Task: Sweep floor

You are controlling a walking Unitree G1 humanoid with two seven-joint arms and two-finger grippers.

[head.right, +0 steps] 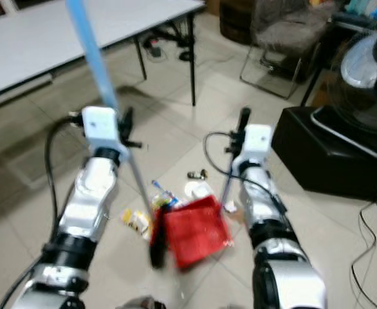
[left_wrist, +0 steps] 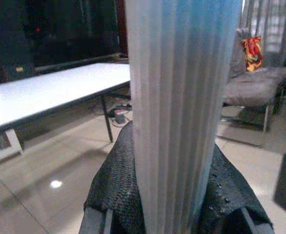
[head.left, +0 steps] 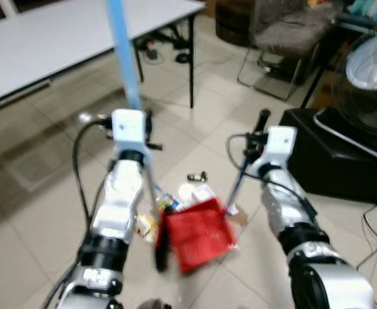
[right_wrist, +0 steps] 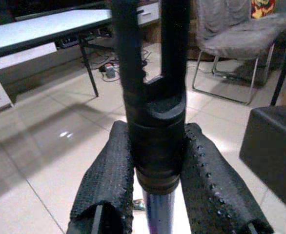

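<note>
The red dustpan (head.left: 200,235) lies on the tiled floor (head.left: 40,212) between the two arms, low in the head views, tilted with its open edge toward 10 o'clock. Just beside that edge sits a small heap of litter (head.left: 169,203): wrappers, a white cup-like piece, and a small dark bit farther out at 12 o'clock. The black brush head (head.left: 161,252) of the broom rests at the dustpan's 9 o'clock side, blurred.

The left gripper (left_wrist: 174,209) is clamped around the broom's pale blue ribbed handle (head.left: 124,55), which rises steeply toward 11 o'clock from the wrist. The left arm reaches forward with the forearm raised. The right gripper (right_wrist: 157,195) is closed around the black grip of the dustpan handle (head.left: 240,177), a thin dark rod slanting down to the pan; the right forearm also reaches forward and up.

Beyond, a white table (head.left: 53,38) stands at 11 o'clock, a grey chair (head.left: 285,32) at 1 o'clock, and a black box (head.left: 333,154) at 3 o'clock.
</note>
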